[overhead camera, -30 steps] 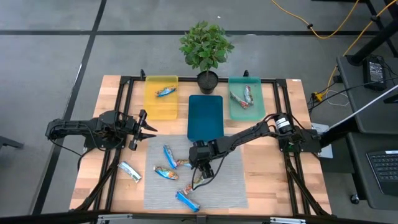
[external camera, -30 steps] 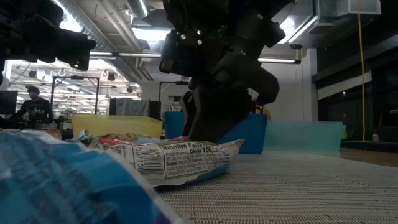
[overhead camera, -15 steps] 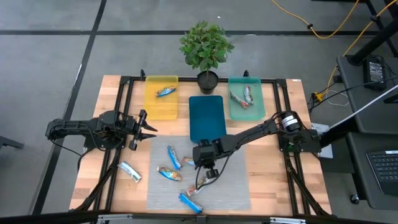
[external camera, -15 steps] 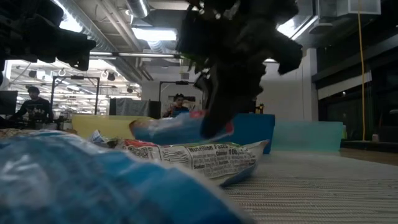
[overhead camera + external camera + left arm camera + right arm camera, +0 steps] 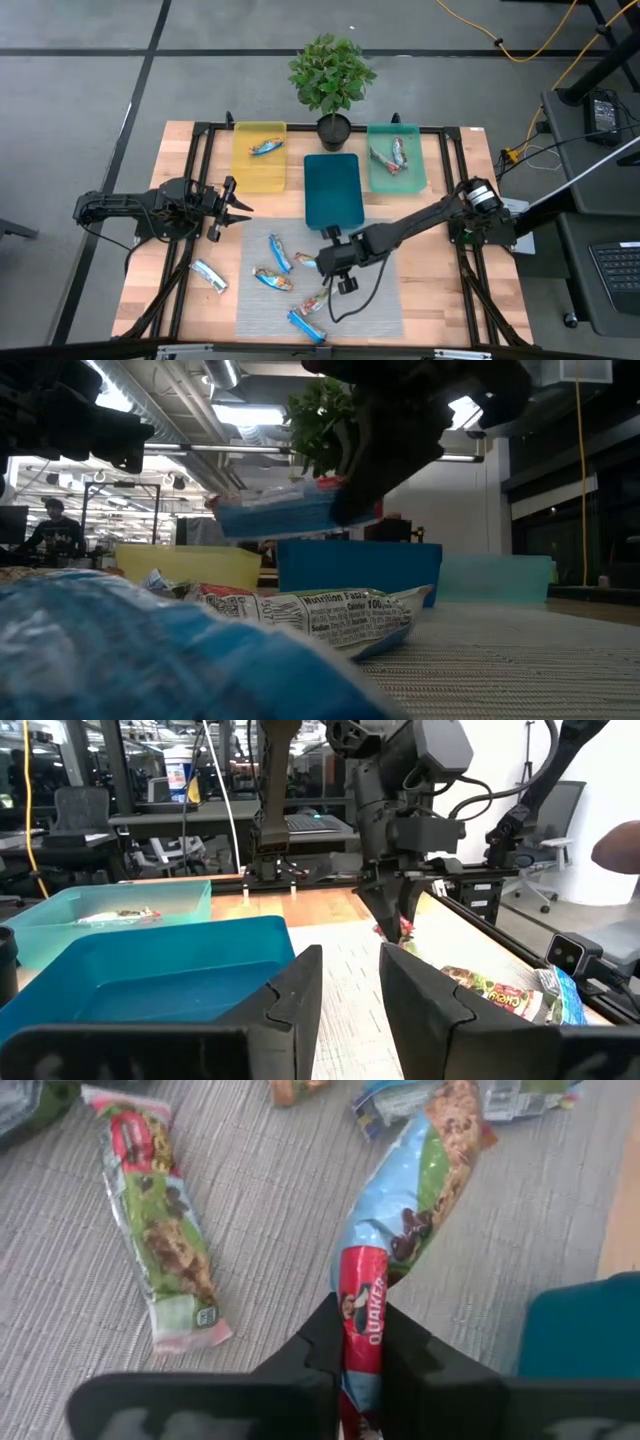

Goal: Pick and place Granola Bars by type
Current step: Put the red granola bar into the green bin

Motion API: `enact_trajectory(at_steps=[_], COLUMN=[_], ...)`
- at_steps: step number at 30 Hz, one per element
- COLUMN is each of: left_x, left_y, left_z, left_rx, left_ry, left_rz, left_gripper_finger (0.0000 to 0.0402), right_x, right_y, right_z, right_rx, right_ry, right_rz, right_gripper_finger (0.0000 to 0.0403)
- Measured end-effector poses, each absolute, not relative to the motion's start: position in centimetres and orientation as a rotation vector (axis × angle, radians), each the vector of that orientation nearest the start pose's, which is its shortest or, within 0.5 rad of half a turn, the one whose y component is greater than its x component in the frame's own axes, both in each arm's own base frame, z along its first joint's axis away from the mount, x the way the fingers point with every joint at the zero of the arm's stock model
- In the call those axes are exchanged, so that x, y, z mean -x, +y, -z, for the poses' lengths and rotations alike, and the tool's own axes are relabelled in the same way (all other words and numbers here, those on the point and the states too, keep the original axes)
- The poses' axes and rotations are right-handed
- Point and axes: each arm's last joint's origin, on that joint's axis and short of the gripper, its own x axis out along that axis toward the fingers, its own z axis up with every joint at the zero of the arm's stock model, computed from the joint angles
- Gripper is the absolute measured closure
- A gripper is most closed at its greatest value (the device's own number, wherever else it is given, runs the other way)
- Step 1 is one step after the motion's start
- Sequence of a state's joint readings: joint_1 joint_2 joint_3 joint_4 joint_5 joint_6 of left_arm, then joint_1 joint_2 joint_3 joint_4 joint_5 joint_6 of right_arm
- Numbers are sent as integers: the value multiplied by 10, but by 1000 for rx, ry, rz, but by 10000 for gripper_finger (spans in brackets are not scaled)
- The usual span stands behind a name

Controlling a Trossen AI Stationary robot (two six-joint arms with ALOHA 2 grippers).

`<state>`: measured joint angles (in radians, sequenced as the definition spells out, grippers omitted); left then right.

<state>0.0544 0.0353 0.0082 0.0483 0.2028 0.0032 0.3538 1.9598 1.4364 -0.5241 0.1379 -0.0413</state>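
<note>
My right gripper [image 5: 328, 262] hovers over the grey mat [image 5: 375, 300], shut on a blue granola bar with a red end [image 5: 400, 1220], which also shows raised in the low view [image 5: 285, 512]. On the mat lie a blue bar [image 5: 276, 252], a red-orange bar [image 5: 272, 279], a small bar [image 5: 315, 302] and another blue bar [image 5: 305, 325]. A silvery bar [image 5: 209, 275] rests on the wood to the mat's left. My left gripper [image 5: 238, 208] waits open at the table's left, touching nothing. My right gripper pinches the bar's red end [image 5: 362, 1295] between its two fingers [image 5: 320, 1335]. It reaches in slanting from the table's right, and the rest of the bar sticks out ahead of the fingers toward the left. The bar is lifted clear of the mat, roughly level.
The yellow tray [image 5: 258, 170] holds one bar, the teal tray [image 5: 414, 165] holds two, and the blue tray [image 5: 331, 188] lies between them. A potted plant [image 5: 332, 75] stands at the far edge. People show in the room behind the table.
My right gripper has risen from the mat, carrying the blue bar with it. The bar went from mat level to well above the other bars, lifted clear. The gripper also drifted a little toward the table's right.
</note>
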Motion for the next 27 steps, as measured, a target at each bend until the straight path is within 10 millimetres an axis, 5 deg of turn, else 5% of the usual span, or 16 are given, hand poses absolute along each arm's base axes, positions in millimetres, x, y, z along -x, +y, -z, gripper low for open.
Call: enact_trajectory(at_steps=[6, 11, 19, 27], left_x=[-99, -99, -99, -99], left_y=[0, 0, 0, 0], left_z=[-168, -168, -168, -168], left_rx=[-6, -6, -6, -6], left_ry=[-21, -20, -21, -21], left_rz=[149, 148, 149, 149], left_gripper_finger=[309, 306, 307, 305], right_x=[-384, -372, -328, -248], right_y=[137, 129, 112, 81], right_z=[-196, -218, -293, -368], right_rx=[297, 344, 349, 252], right_ry=[1026, 1025, 904, 772], right_rz=[-199, -74, 113, 316], right_gripper_finger=[367, 364, 371, 370])
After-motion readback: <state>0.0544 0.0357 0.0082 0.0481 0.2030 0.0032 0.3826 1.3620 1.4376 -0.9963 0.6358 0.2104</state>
